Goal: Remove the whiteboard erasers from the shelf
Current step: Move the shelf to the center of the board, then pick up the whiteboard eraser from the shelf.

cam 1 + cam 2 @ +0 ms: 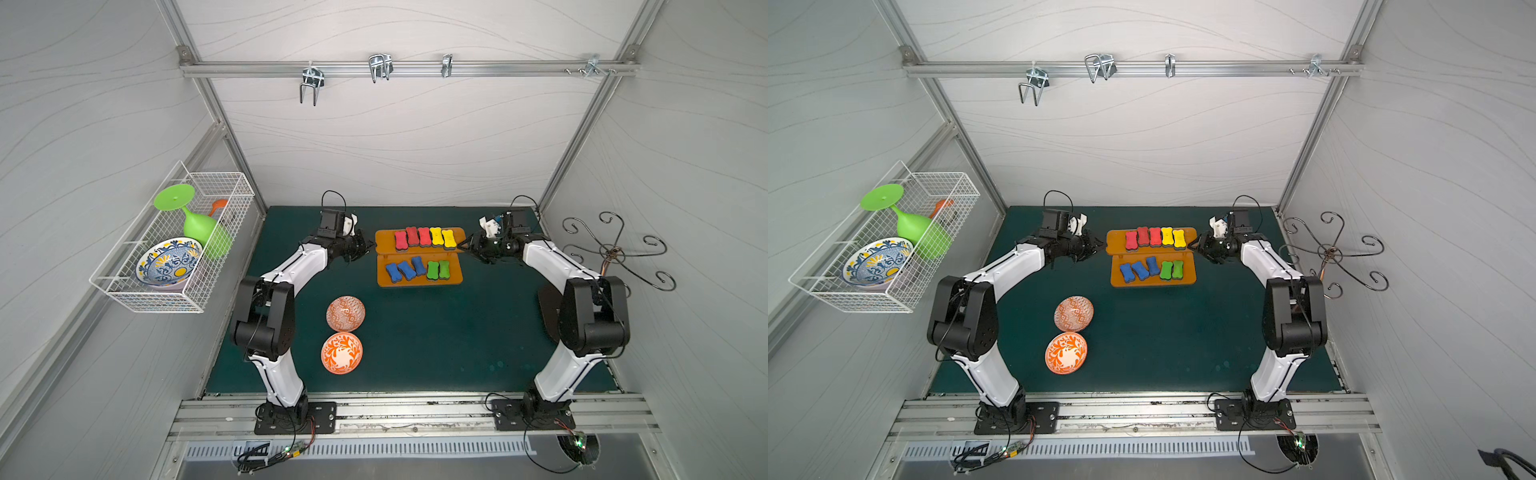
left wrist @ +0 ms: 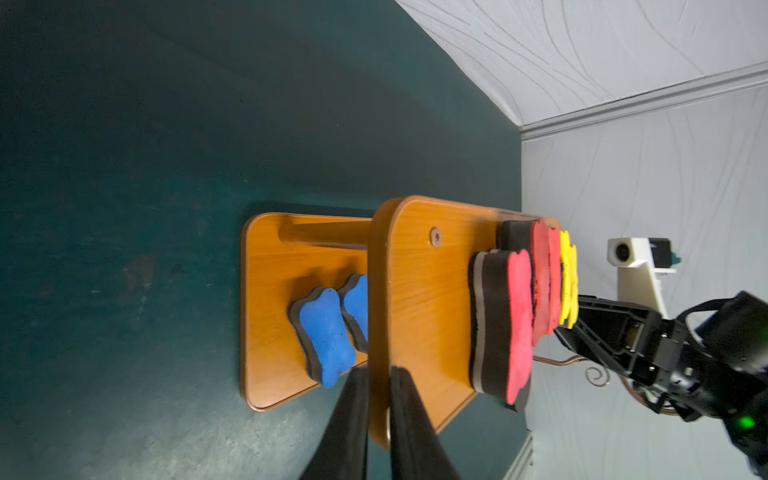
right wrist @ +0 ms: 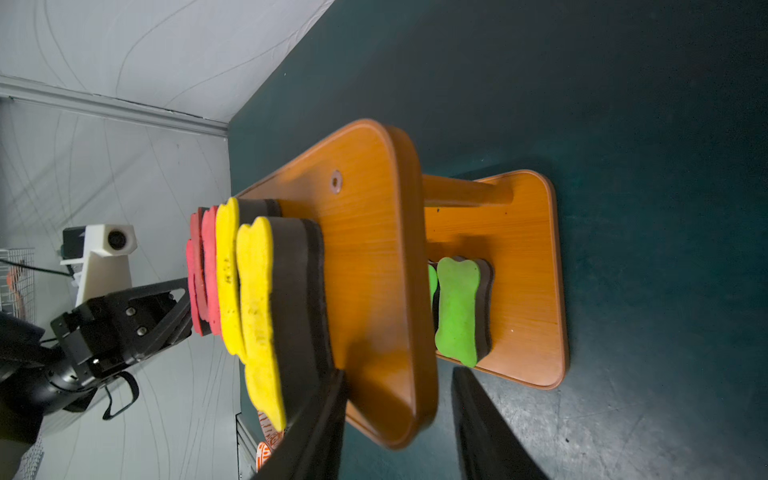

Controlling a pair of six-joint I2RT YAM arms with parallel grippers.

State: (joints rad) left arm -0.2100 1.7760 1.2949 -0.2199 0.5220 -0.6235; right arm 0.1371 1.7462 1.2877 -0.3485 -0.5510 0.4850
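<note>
Left jaws are clamping the shelf [image 2: 419, 291] at 9 o'clock, right jaws are gaping around its 3 o'clock end; whiteboard erasers [image 1: 424, 237] all sitting aboard, first pick (likely end yellow eraser [image 3: 259, 316]) pending.

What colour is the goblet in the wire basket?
Bright green goblet, clearest in a top view.

- Both top views are looking down from high above the front, taking in the whole table [image 1: 436, 332], with the shelf [image 1: 384, 241] sitting mid-frame.
- The two wrist cameras are looking along the shelf from close at opposite ends, facing each other.
- All four are sharing the shelf.
</note>
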